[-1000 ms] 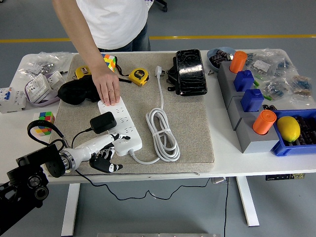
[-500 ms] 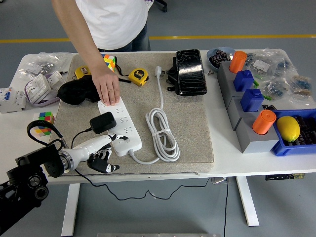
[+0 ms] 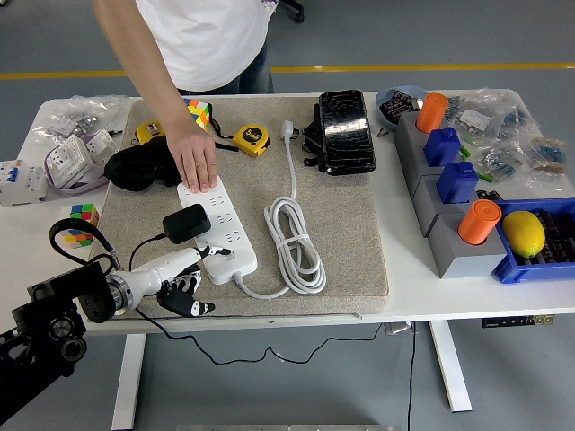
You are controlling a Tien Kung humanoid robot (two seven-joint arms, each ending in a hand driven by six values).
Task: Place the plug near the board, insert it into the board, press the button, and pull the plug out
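Partly under the person's palm (image 3: 198,163), the board's (image 3: 218,235) far end.

This looks like a robotics lab: a white height-adjustable table (image 3: 431,296) with grey and blue parts bins (image 3: 530,260), bags of small components (image 3: 512,135), tape measures (image 3: 252,139), on a grey floor with a yellow line (image 3: 404,67).

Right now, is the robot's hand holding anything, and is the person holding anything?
The left hand holds nothing; it sits at the near end of the power strip. The person's hand presses flat on the strip's far end, not gripping it.
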